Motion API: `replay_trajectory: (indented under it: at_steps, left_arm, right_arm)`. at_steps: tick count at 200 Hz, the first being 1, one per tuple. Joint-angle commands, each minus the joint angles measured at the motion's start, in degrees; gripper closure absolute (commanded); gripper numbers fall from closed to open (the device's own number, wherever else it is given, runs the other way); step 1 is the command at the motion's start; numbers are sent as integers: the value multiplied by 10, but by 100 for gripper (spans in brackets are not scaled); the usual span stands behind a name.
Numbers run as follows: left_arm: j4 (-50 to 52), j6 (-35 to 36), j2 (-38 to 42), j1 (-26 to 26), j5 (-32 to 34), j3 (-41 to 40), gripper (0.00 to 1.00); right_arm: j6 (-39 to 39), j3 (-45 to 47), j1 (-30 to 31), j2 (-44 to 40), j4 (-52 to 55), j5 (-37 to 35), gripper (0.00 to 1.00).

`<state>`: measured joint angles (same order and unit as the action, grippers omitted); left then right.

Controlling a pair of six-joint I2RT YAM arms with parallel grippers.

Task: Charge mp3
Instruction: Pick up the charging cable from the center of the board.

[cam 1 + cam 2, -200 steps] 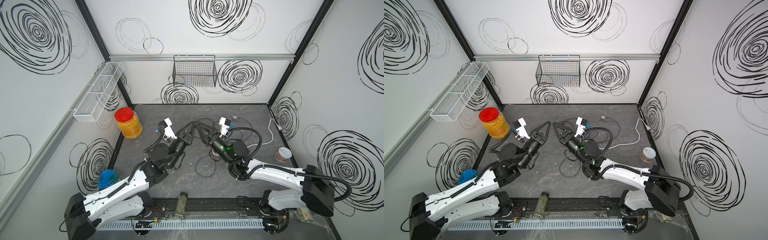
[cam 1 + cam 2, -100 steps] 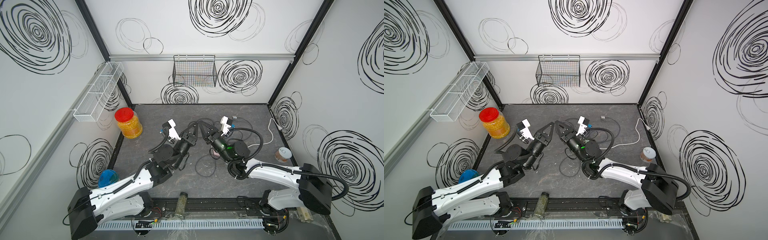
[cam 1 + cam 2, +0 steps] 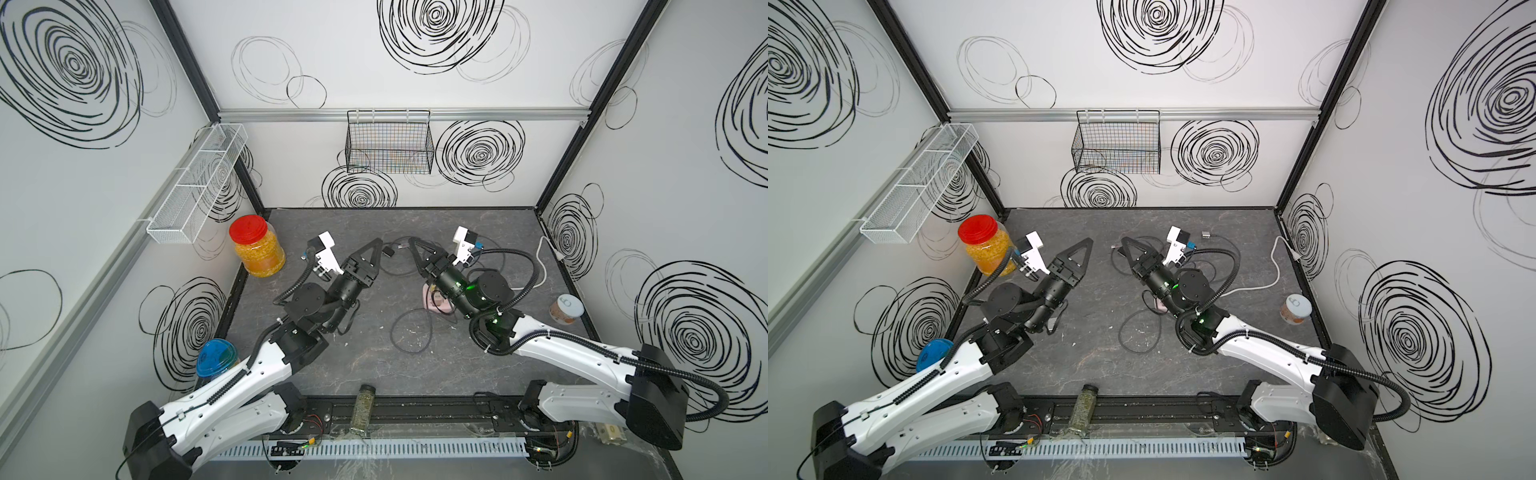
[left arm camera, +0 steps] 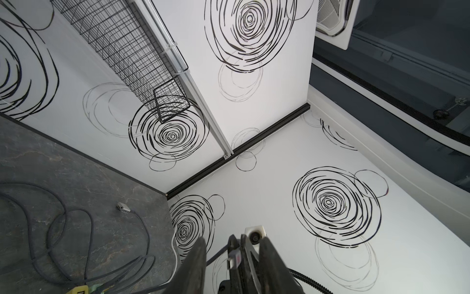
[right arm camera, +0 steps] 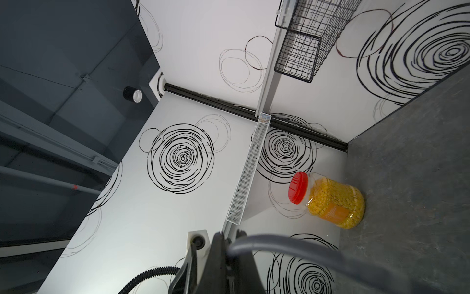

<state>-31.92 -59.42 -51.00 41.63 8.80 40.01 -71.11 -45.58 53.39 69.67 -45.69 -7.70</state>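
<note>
- Grey marbled tabletop (image 3: pixel 374 365) fills my feed in both top views, boxed in by white walls scribbled with black rings.
- Left gripper (image 3: pixel 377 245) is raised off the table near the middle. From its own wrist camera I see its two black fingers (image 4: pixel 195 262) standing apart.
- Right gripper (image 3: pixel 413 245) faces it tip to tip. Its jaws are pressed together on the charging cable (image 5: pixel 292 247), which curves away grey from the tips in the right wrist view.
- Black wire basket (image 3: pixel 388 145) hangs on the back wall.
- White mesh shelf (image 3: pixel 195 195) runs along the left wall.
- Jar (image 3: pixel 257 251) of yellow pellets with a red lid stands by the left wall, toward the back. I can make out no writing on its orange label (image 5: pixel 335 212).
- Small jar (image 3: pixel 565 309) by the right wall has lettering on its pale lid, too small for me to read.
- Pink mp3 player (image 3: pixel 432 303) lies flat on the table beneath the right arm's wrist and is mostly hidden by it. It sits nearer the front than the right gripper's tips and well apart from the left gripper. Any brand on it is too small for me to read.
- Plug (image 4: pixel 234 258) at the held end of the cable sticks out just past the right gripper's tips. It sits in the gap between the two grippers. It is up in the air, not in the player.
</note>
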Motion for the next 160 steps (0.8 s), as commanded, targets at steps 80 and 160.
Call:
replay_trajectory:
  at_steps: [80,160]
  left_arm:
    - [-17,-22,-71,-61,-313,45,60]
    - [-34,-33,-78,-66,-326,39,67]
  right_arm:
    - [59,-83,-24,-34,178,84,100]
    - [69,-86,-30,-39,184,101,100]
